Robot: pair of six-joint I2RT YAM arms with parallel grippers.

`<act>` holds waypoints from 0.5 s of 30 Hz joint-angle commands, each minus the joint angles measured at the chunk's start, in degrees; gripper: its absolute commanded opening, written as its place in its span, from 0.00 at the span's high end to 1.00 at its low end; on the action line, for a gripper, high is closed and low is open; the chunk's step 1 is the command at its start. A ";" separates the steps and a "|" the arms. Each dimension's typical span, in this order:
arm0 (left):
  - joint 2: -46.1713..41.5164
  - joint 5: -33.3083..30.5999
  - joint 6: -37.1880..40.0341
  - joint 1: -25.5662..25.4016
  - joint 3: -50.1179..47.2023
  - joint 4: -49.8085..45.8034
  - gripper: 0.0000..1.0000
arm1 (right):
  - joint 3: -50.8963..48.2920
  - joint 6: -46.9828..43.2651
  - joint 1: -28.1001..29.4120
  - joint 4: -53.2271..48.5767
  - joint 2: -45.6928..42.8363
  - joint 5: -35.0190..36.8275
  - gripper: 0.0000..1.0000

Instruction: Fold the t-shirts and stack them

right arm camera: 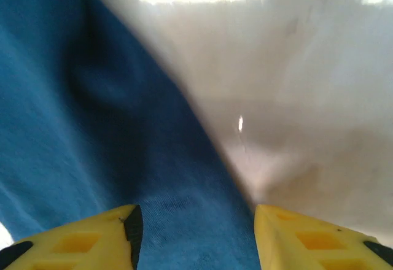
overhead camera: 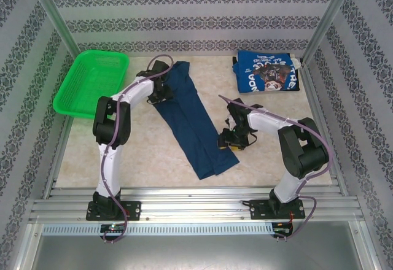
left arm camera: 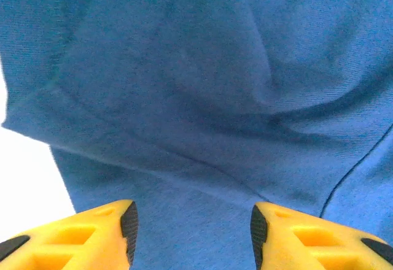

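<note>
Wrist views — left end effector (left arm camera: 192, 236), right end effector (right arm camera: 195, 236) parted; overhead: whole navy shirt (overhead camera: 190, 119).

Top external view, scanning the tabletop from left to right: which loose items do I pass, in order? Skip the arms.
green basket → dark navy t-shirt, laid out in a long diagonal strip → bright blue t-shirt, folded at the far right

The dark navy t-shirt (overhead camera: 190, 119) lies flat mid-table (overhead camera: 147, 159), folded lengthwise into a long narrow strip running diagonally from far left to near right. The brighter blue t-shirt (overhead camera: 267, 72) lies at the far right, folded into a compact rectangle, print facing up.
</note>
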 commanded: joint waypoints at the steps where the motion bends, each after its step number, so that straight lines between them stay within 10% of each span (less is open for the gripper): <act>1: 4.69 1.72 -0.98 -1.65 4.03 2.40 0.47 | -3.40 4.99 2.38 2.70 -3.40 -4.02 0.48; 15: 29.85 6.45 7.30 -2.49 37.75 -6.28 0.41 | -14.13 24.37 10.74 12.57 -11.54 -10.73 0.43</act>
